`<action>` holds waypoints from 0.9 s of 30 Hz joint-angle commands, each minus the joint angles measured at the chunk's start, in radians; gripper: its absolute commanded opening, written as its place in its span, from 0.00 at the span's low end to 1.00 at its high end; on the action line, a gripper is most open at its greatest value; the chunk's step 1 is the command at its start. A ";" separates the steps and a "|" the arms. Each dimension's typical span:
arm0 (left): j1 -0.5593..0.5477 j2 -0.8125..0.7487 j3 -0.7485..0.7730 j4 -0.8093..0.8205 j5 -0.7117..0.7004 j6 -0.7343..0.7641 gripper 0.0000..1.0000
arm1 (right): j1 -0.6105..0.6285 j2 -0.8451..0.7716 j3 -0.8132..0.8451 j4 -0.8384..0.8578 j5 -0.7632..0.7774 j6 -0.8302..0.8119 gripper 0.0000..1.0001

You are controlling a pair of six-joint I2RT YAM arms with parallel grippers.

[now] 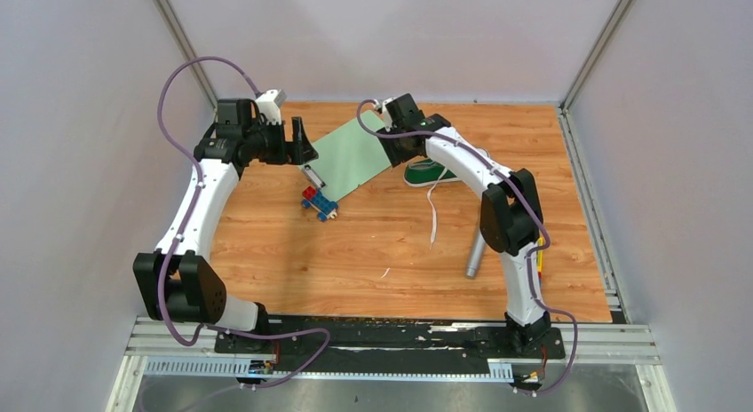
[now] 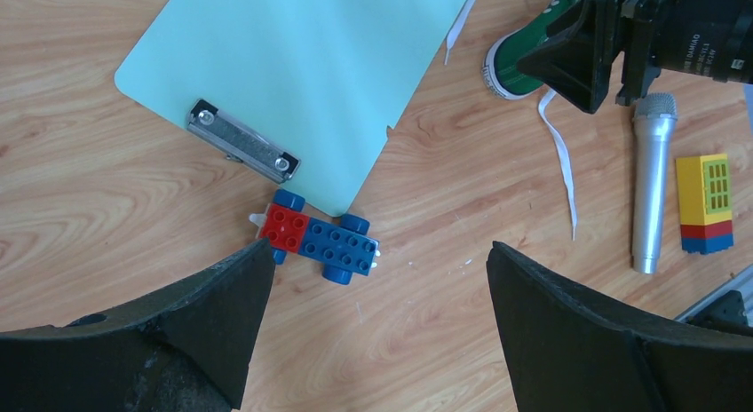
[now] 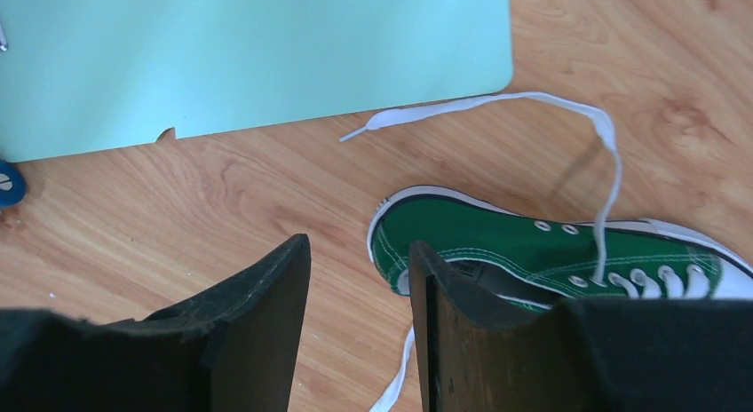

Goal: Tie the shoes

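The green sneaker [image 1: 424,174] sits on the far half of the wooden surface [image 1: 373,252], right of the middle and partly tucked under the right arm, its heel just beside the corner of the pale green clipboard [image 1: 351,154]. Its laces are undone. One white lace [image 3: 604,163] arcs up from the eyelets and comes down with its tip near the clipboard's edge, and another lace [image 1: 433,208] trails toward the near side, ending not far from the grey microphone [image 1: 475,257]. The right gripper [image 3: 360,314] hangs right over the heel with its fingers a little apart, bare wood showing in the gap and nothing between them. The left gripper [image 2: 377,314] is up above the surface, spread wide and empty, looking down on a red and blue toy brick car [image 2: 320,241] that lies against the clipboard's near edge, close to its metal clip [image 2: 241,152]. A yellow brick block [image 2: 706,203] lies just beside the microphone.
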 commanded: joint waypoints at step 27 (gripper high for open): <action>0.005 -0.055 -0.048 0.044 0.023 -0.022 0.97 | 0.024 -0.050 -0.141 0.060 0.068 -0.041 0.00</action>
